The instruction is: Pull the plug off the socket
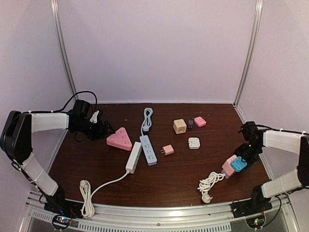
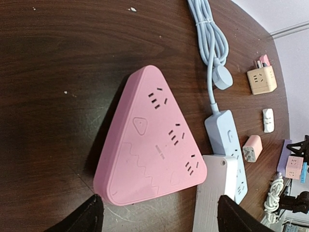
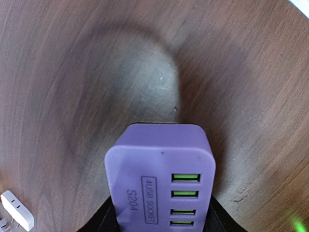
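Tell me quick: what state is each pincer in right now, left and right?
Left pincer: open, holding nothing; pink triangular socket lies just ahead of it.
Right pincer: closed on the purple USB socket.

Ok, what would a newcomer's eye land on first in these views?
The purple USB socket block fills the right wrist view, clamped in the right gripper at the right side of the table. Next comes the pink triangular power strip at the left, just ahead of the open left gripper.
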Robot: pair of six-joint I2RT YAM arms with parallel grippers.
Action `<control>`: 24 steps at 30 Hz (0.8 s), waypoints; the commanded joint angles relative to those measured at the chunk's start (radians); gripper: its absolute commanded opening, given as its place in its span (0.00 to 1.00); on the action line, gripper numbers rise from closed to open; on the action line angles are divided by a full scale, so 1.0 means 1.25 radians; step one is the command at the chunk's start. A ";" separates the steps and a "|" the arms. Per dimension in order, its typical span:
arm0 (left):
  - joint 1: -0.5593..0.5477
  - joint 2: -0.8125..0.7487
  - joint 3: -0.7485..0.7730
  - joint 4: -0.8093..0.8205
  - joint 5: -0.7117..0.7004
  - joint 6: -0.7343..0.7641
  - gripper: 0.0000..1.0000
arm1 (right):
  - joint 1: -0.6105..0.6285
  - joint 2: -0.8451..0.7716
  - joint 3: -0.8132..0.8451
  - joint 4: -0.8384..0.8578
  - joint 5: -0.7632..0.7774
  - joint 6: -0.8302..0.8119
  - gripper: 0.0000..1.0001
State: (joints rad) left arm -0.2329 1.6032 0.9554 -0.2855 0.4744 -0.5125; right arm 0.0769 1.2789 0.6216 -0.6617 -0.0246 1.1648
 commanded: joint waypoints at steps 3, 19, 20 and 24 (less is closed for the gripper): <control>-0.003 -0.011 0.004 0.015 -0.016 0.016 0.82 | 0.033 0.024 0.018 0.148 -0.084 -0.094 0.35; -0.003 -0.018 0.023 -0.018 -0.021 0.015 0.82 | 0.454 0.356 0.426 0.107 -0.022 -0.437 0.21; -0.003 -0.018 0.026 -0.022 -0.020 0.016 0.82 | 0.479 0.373 0.444 0.098 -0.016 -0.454 0.22; -0.003 -0.024 0.038 -0.039 -0.021 0.021 0.82 | 0.536 0.428 0.488 0.064 -0.030 -0.504 0.21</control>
State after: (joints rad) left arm -0.2329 1.6032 0.9607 -0.3202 0.4496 -0.5056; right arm 0.6895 1.7782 1.1793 -0.5209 -0.0624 0.6434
